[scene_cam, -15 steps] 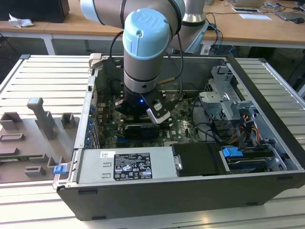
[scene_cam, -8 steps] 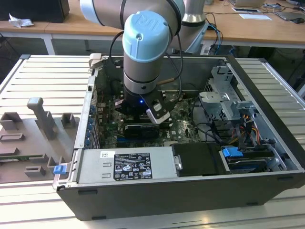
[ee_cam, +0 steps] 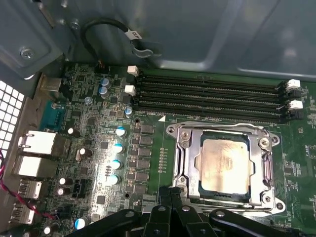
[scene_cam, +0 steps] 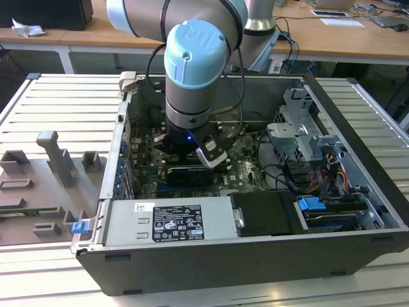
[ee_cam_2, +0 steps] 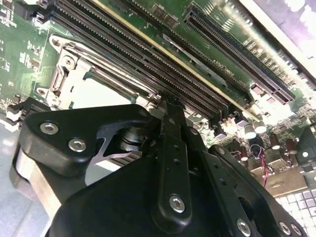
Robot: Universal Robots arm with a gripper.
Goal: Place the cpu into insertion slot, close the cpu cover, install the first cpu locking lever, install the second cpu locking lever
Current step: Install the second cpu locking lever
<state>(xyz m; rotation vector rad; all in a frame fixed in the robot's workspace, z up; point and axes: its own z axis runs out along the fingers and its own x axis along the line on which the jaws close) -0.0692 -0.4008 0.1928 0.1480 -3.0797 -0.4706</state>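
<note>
One cpu (ee_cam: 226, 164) lies flat in the insertion slot (ee_cam: 195, 168), beside the hand (ee_cam: 170, 195); grip unclear

In the second wrist view the black gripper (ee_cam_2: 165, 106) hangs low over the green circuit board (ee_cam_2: 207, 44). Its tip sits just beside the cpu cover (ee_cam_2: 74, 81), at the edge of the long memory slots (ee_cam_2: 143, 54). Small capacitors (ee_cam_2: 261, 133) stand beyond those slots.

Below me: long black memory slots (ee_cam: 207, 96) in parallel rows on green motherboard (ee_cam: 94, 148); black cable loop (ee_cam: 106, 29) against grey case wall (scene_cam: 255, 89); power supply (scene_cam: 169, 220) along case front
</note>
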